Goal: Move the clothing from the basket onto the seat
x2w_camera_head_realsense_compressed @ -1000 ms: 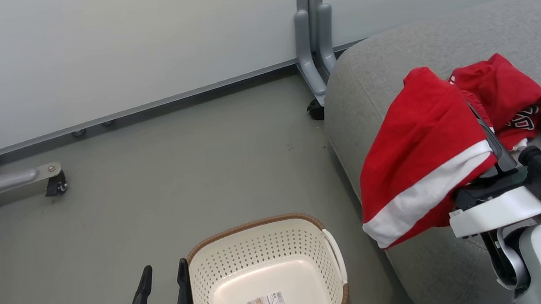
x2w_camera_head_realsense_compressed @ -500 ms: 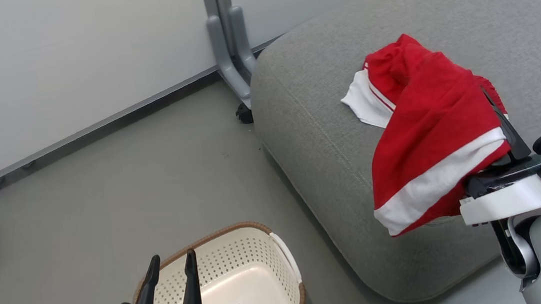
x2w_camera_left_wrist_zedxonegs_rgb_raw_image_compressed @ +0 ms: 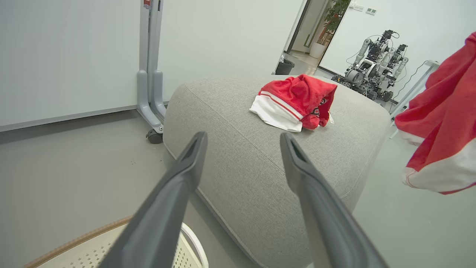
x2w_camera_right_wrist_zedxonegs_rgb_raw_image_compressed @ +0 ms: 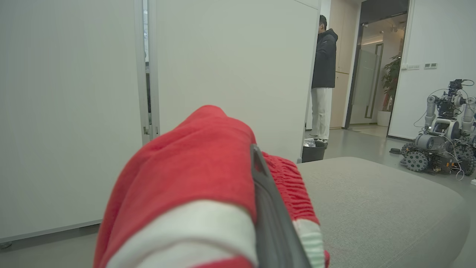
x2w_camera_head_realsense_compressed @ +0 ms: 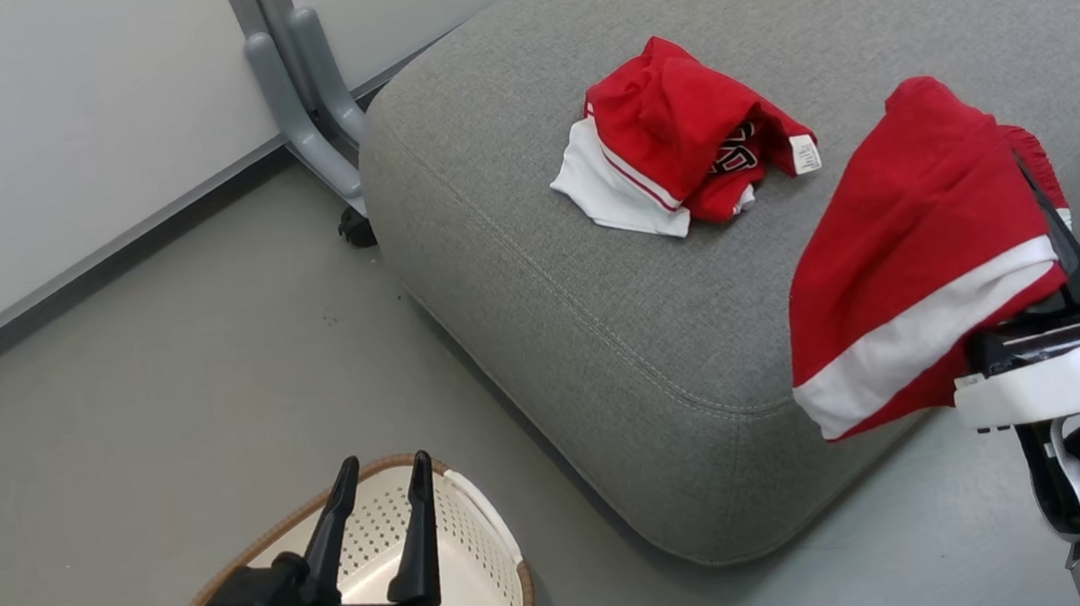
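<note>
head view, looking down on a big grey seat standing on a grey floor. one red garment, with white trim and a dark logo, lies crumpled on top of the seat, toward its far side. the second red garment, with a broad white stripe, is not on the seat. it hangs draped over the right gripper, whose dark fingers are pinched closed on the cloth, just beside the seat's near right edge. the cloth's long axis runs along the fingers, then droops, striped end lowest, in front of the seat's side. the left gripper hovers above the white basket, well apart from the seat's near left corner. its fingers are spread wide with nothing between them.

the coming move seems to turn on one thing: the seat's top lies ahead of the right fingers and to their left, toward the garment resting there. the right arm is by far the nearer and has the cloth, so it likely needs to carry forward over the seat's edge before letting go. released where it hangs, the cloth looks likely to slide down the seat's side to the floor.
</note>
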Available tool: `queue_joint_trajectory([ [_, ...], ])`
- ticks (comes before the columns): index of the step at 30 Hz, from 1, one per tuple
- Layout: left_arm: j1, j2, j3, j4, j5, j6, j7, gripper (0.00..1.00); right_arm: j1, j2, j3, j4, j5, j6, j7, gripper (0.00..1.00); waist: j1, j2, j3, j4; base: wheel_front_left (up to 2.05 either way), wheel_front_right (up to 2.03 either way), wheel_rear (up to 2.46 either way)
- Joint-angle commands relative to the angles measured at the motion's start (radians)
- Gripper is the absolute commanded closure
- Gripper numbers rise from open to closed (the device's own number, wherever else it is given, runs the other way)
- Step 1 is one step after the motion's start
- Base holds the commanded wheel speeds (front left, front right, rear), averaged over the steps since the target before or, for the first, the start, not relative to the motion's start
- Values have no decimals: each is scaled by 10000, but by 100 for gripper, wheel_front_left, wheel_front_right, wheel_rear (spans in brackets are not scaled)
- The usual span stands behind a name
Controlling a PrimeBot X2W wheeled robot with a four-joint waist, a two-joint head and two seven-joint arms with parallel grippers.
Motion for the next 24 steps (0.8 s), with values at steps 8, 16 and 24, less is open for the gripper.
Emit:
queue_joint_trajectory([
  [8,-465,246,-395,149,-155,-25,-1,0,197,128,-362,-278,-103,-15,-31,100,0,0,296,-253,0,0,0],
  [16,-341,301,-390,74,-183,-25,-1,0,81,2,-255,-257,-162,-15,-29,100,0,0,358,-252,0,0,0],
  [24,86,238,-78,-146,15,-25,-1,0,-791,-442,128,-279,-222,-15,-31,100,0,0,632,-364,0,0,0],
])
